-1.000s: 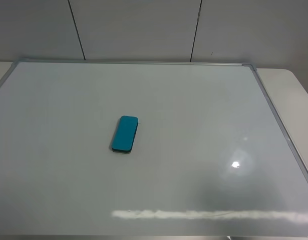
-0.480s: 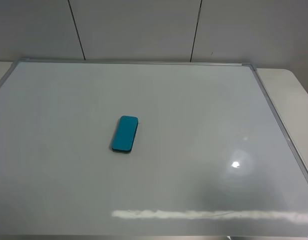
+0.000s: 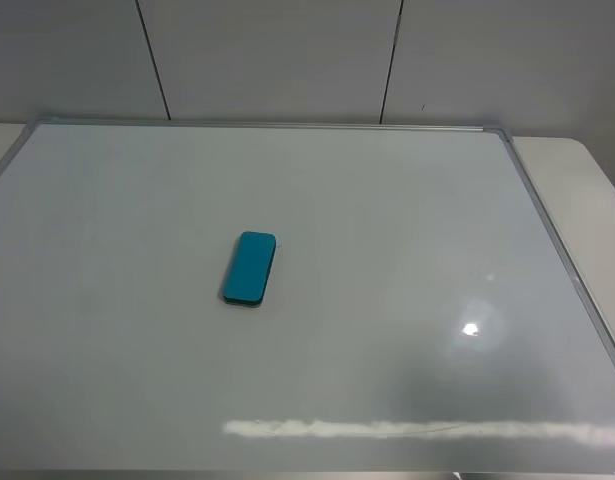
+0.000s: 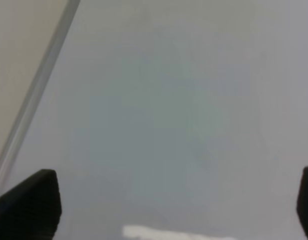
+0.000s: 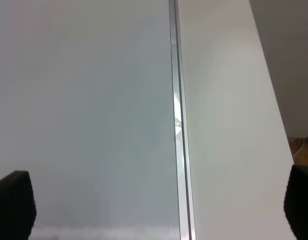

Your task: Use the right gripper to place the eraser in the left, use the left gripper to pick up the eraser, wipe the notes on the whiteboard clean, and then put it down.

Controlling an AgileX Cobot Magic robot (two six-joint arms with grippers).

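Large glossy white whiteboard with thin silver-grey metal frame (image 3: 387, 200) fills most of high view. Small teal-blue rounded eraser block with dark felt base (image 3: 250, 268) lies flat on whiteboard, left of board middle, long side tilted slightly, nothing touching it. Board surface around eraser shows no red marks. Bright light glare on board, right of eraser, well apart.

Left gripper (image 4: 176, 205): black fingertips far apart, spread wide, nothing between, above whiteboard near frame edge.

Right gripper (image 5: 159, 207): black fingertips also wide apart, empty, above whiteboard frame and pale table (image 5: 229, 125) beside it.

teal-blue eraser (image 3: 249, 268), glossy white whiteboard (image 3: 387, 230), silver-grey frame, black fingers (image 4: 28, 205)
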